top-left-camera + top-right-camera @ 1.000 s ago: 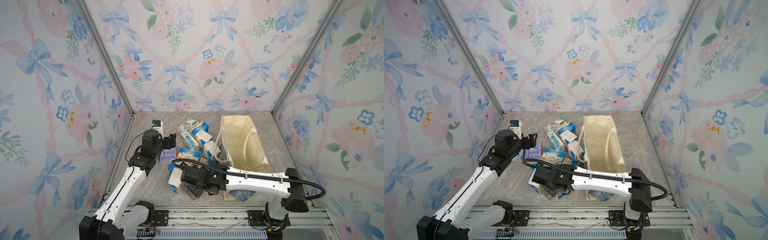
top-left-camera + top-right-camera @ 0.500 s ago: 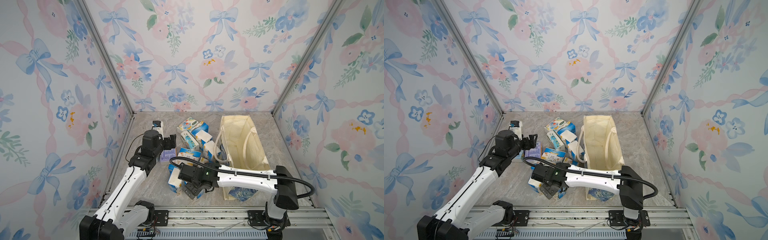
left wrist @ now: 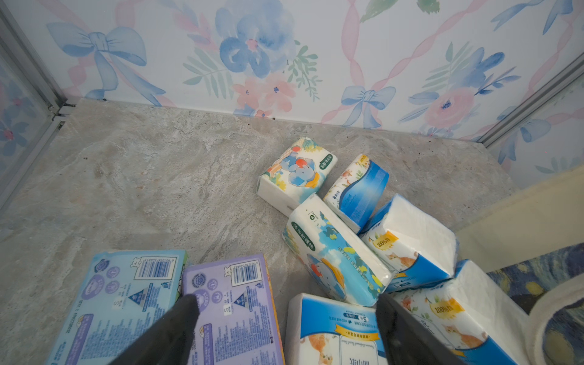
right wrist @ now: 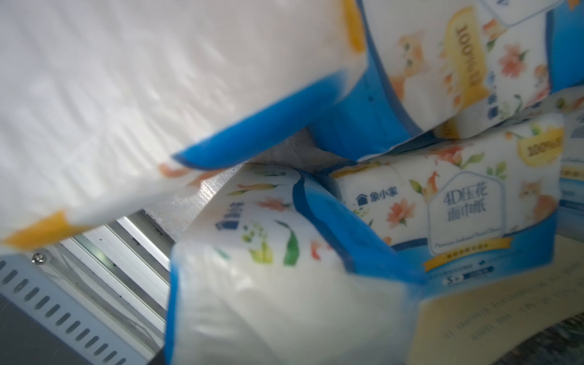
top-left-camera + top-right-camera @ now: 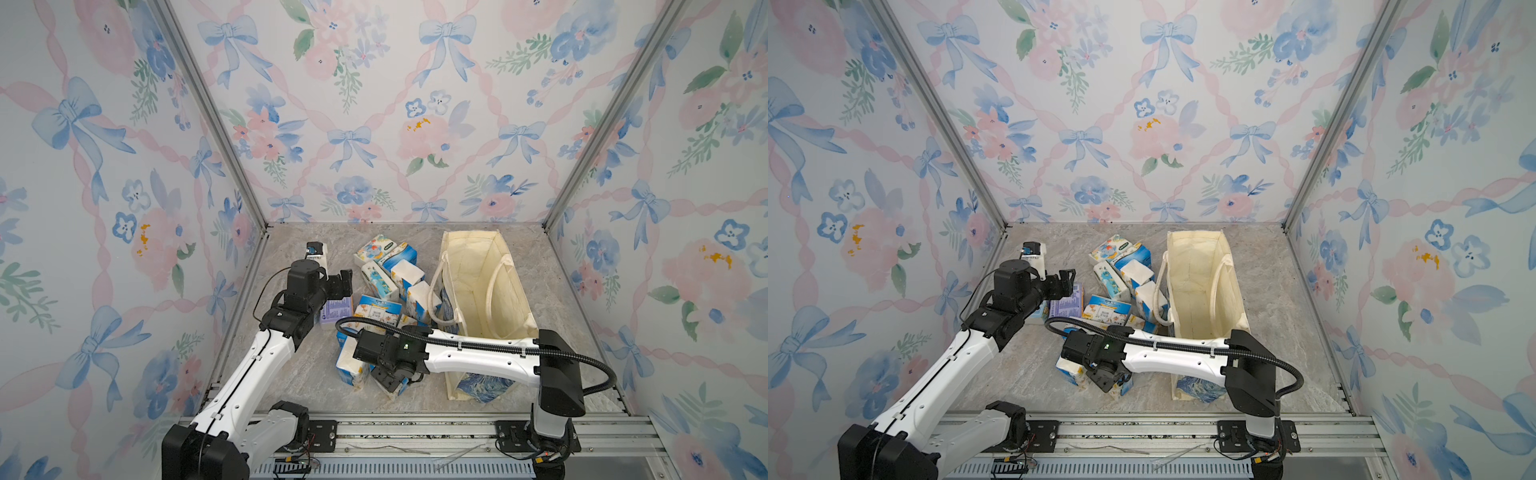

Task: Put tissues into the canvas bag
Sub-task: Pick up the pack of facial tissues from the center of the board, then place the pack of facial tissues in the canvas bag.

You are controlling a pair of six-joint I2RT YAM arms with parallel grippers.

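On the grey marbled surface [image 5: 307, 382], blue-and-white soft tissue packs [image 5: 378, 282] are lying beside the open cream canvas tote [image 5: 478, 266]. The left hand [image 3: 286, 303] is hovering released above them. The right hand [image 5: 392, 380] is sitting among them, and I cannot tell its grip.

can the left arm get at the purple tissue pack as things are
Probably yes: the left gripper hangs right at the purple tissue pack, jaws wide apart, nothing lying on it, though a light blue pack sits tight alongside.
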